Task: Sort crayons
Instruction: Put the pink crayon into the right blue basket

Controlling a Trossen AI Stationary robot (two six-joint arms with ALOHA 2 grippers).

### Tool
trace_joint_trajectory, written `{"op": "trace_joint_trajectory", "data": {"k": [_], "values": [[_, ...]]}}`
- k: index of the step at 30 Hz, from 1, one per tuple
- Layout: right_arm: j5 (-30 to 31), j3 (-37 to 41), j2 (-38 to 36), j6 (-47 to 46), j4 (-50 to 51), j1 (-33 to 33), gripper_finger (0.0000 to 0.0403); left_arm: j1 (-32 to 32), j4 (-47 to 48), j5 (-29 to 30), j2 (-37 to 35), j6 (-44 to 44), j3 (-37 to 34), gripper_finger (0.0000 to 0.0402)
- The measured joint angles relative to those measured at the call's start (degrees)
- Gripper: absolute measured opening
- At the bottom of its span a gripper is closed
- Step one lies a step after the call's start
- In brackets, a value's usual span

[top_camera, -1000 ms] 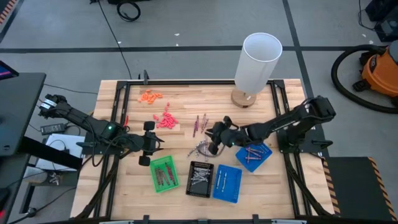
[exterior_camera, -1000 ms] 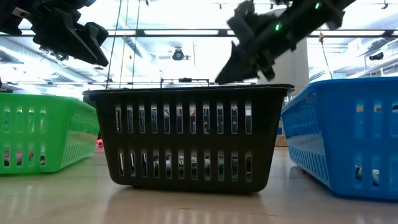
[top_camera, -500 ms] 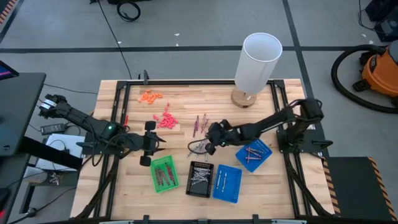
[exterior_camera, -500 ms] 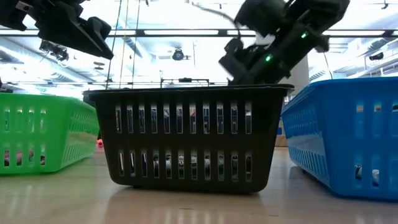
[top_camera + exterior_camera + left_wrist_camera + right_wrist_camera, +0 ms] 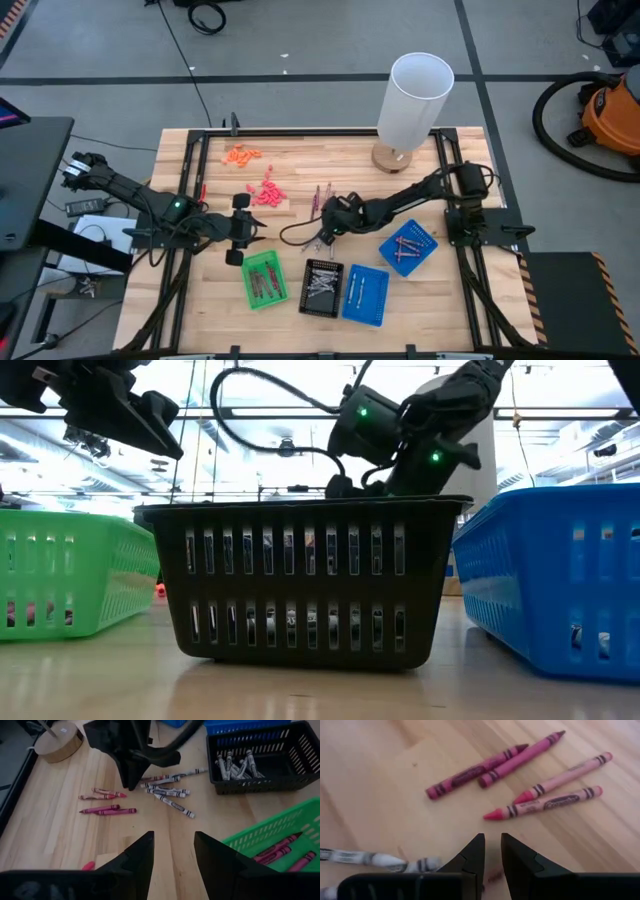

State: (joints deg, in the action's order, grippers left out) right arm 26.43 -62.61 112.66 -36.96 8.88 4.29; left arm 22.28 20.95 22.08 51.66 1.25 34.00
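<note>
Your right gripper (image 5: pixel 322 237), fingers nearly together and empty, has come down to the loose crayons (image 5: pixel 167 792), so another pick looks imminent; left gripper (image 5: pixel 250 229) waits, fingers apart.

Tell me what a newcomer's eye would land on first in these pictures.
Probably the tall white cylinder at the table's far edge, then the row of small trays at the near edge: the green tray, the black tray and two blue trays. Mid-table, the right end effector hangs low over loose crayons, while the left end effector waits above the green tray.
</note>
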Motion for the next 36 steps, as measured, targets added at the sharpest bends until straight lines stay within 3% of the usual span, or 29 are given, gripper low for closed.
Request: {"op": "trace_joint_trajectory", "data": {"k": [11,20,28,32,36], "values": [[0.62,-0.19,0.34,1.33,1.32,0.02,0.0071,0.00,0.80,-0.01,-0.01,0.93,0.00,0.0151],[-1.07,-0.13,-7.11,0.80,9.51,-0.56,0.0071,0.00,0.79,-0.01,-0.01,0.95,0.00,0.0151],[-7.44,-0.12,-7.25,25.60,11.14,0.67,0.0087,0.00,0.60,-0.01,0.00,0.70,0.00,0.0150],[-15.94,-0.74,-7.25,30.28,14.58,-1.46,0.0113,0.00,0.63,-0.01,0.00,0.66,0.00,0.0151],[-15.81,-1.86,-7.25,37.37,16.53,-1.78,0.0138,0.00,0.34,-0.01,0.00,0.06,0.00,0.0151]]}}
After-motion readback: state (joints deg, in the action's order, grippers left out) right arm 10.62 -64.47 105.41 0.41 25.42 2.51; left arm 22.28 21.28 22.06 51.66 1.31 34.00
